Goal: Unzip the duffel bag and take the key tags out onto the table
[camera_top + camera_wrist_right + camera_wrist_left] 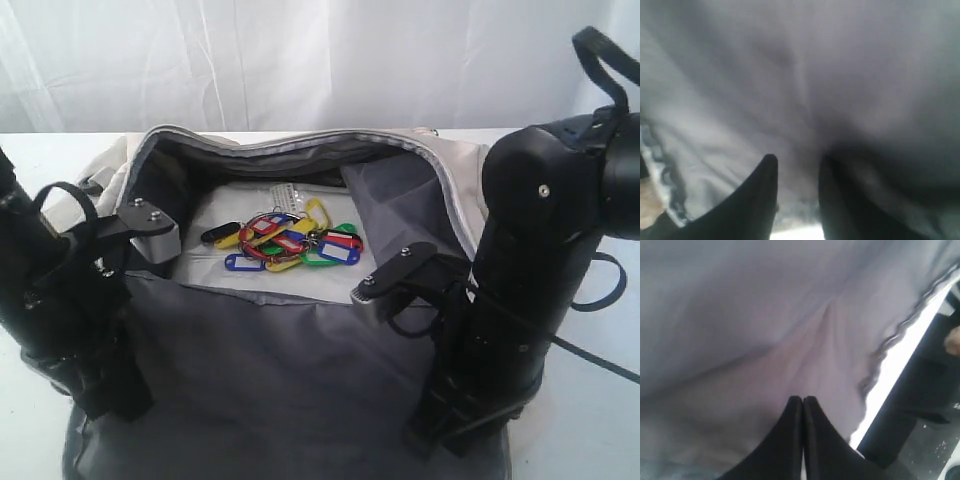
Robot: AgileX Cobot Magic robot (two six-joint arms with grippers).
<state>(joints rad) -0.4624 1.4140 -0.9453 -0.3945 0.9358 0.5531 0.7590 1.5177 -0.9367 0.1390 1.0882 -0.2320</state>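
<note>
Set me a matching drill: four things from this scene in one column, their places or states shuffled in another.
Things:
1. duffel bag
2. key tags
3. left gripper
4. right gripper

States or places:
A. jaws apart
B. unzipped, gaping open
C. jaws pressed together
D. lying inside the bag

Pairs: 1-B, 2-D, 3-C, 4-A

duffel bag (270, 370) matt cream cloth, grey lining; key tags (295, 245) glossy coloured plastic; table (600, 430) smooth white

Robot lab or test rig. Plain white tabletop (600, 440), white draped curtain (300, 60) behind (folds visible), black robot arms (520, 260) over it.
</note>
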